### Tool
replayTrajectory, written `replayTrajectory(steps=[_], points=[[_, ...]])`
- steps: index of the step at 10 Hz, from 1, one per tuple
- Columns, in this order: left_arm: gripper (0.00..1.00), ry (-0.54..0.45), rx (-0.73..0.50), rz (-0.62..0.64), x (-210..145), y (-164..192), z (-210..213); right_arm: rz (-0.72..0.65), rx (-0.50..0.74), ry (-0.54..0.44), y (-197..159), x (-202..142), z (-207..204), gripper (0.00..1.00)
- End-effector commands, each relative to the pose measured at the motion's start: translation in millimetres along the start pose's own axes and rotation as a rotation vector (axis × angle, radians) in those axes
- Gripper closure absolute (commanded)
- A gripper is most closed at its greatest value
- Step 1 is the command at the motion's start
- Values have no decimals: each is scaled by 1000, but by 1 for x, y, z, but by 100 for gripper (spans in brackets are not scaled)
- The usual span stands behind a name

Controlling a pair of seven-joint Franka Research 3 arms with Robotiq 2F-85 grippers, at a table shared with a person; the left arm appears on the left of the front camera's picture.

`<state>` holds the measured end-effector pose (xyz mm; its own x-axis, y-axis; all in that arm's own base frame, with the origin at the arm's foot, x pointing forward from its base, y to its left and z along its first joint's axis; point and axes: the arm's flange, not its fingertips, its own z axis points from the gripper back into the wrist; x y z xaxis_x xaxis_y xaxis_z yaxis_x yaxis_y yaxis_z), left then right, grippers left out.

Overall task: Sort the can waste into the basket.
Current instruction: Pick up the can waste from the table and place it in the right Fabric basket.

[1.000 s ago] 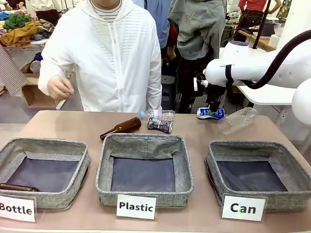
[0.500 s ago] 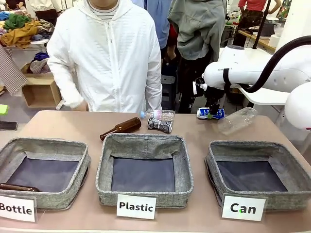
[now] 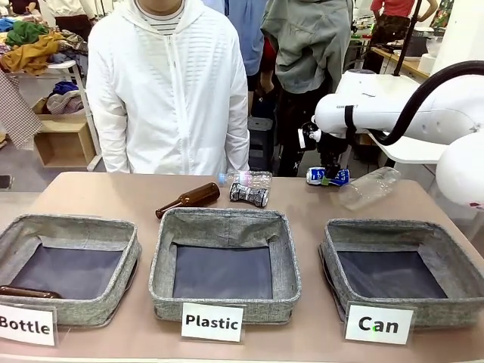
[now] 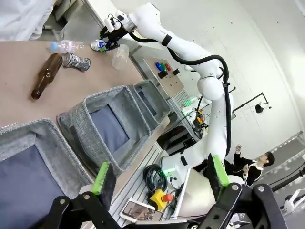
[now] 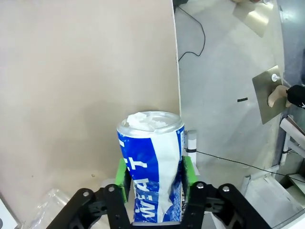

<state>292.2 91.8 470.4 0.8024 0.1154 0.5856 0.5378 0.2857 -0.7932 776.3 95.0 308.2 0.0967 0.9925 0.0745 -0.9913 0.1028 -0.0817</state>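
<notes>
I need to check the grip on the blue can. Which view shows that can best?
The right wrist view: the blue can stands close up, lettering readable, in the right gripper. Front view: small, partly behind that gripper. Left wrist view: tiny, far off.

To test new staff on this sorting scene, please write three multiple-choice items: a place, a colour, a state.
1. The black can lies: A in a basket; B on the table behind the Plastic basket; C in a hand.
2. The right tool clamps a lettered can coloured: A red; B blue and white; C green.
3. The left tool is: A open; B shut on a bottle; C shut on a can.
B: it lies beyond that basket's far wall. B: the right wrist view shows those colours. A: its jaws stand wide, holding nothing.
</notes>
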Motion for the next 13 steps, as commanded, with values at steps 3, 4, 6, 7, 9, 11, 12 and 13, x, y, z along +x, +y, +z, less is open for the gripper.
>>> replayTrajectory(steps=[3, 4, 6, 7, 9, 11, 12, 13], points=[[0, -11, -20, 13, 1, -3, -4, -19, -7, 45, -14, 4, 7, 100], [0, -11, -20, 13, 1, -3, -4, -16, -36, 60, -9, 7, 21, 100], [0, -11, -20, 13, 1, -3, -4, -7, -115, 67, 29, 11, 101, 100], [0, -11, -20, 13, 1, -3, -4, 46, -72, 20, 62, 10, 148, 100], [0, -11, -20, 13, 1, -3, -4, 112, 32, 34, 140, -7, 214, 100], [0, -11, -20, 13, 1, -3, -4, 55, 68, -65, 228, -18, 231, 100], [0, -11, -20, 13, 1, -3, -4, 123, 85, -93, 268, -27, 223, 100], [0, -11, -20, 13, 1, -3, -4, 90, 56, -118, 301, -37, 213, 100]])
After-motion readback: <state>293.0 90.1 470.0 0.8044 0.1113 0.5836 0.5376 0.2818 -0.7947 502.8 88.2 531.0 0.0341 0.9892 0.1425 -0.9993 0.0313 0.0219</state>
